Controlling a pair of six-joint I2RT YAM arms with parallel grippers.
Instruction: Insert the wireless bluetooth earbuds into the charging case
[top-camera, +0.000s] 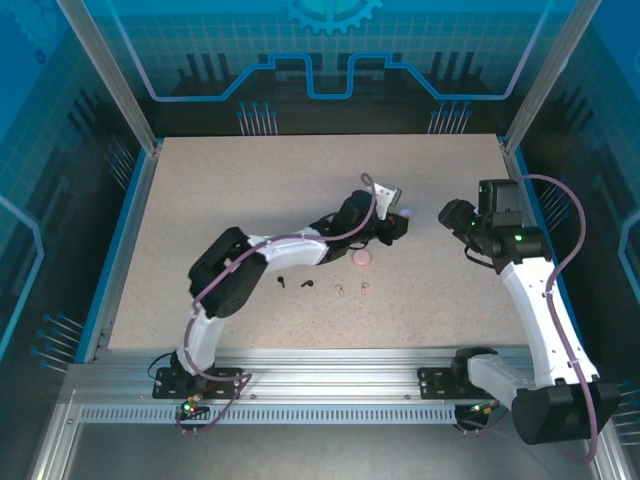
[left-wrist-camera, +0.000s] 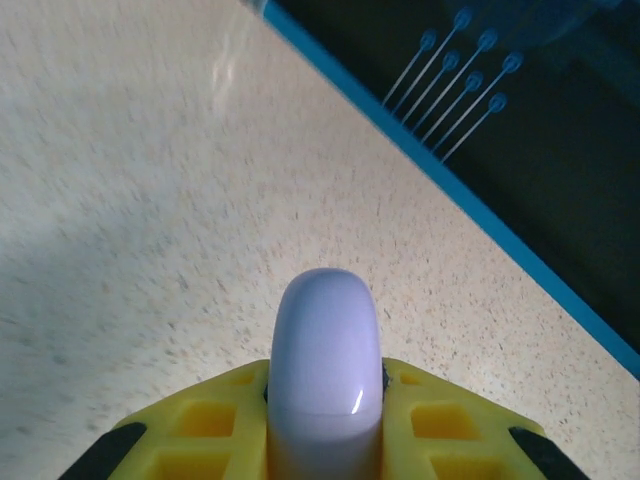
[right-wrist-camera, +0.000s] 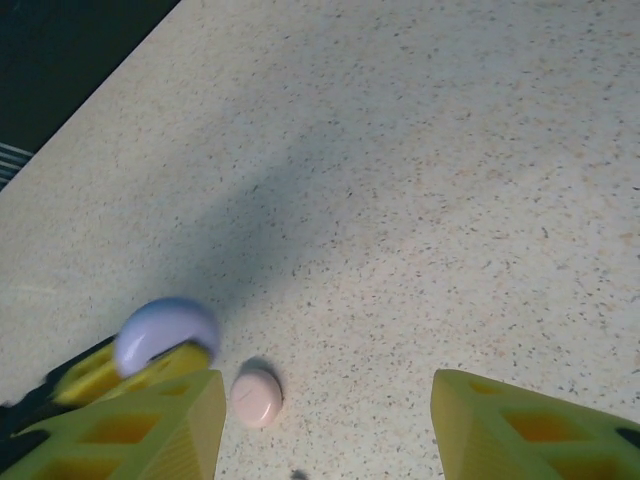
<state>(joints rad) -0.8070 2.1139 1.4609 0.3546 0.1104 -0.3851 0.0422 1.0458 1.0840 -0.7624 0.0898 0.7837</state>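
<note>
Left gripper (left-wrist-camera: 325, 405) is clamped on the lavender case (left-wrist-camera: 325, 350), just right of and beyond the pink case (top-camera: 361, 259). Right gripper (right-wrist-camera: 325, 415) is partly open and empty, farther right. Pale pink earbuds (top-camera: 364, 288) lie on the table (top-camera: 200, 200) just nearer than the pink case, with the black earbuds (top-camera: 283, 282) farther left.

Robotics lab cell: aluminium frame (top-camera: 330, 385), blue circuit-print walls (top-camera: 330, 45), speckled tabletop (top-camera: 200, 210).

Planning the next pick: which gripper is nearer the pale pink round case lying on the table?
Left. The left gripper, holding a lilac round case, hangs just beyond the pale pink round case; the right gripper, open, sits farther off to the right.
</note>
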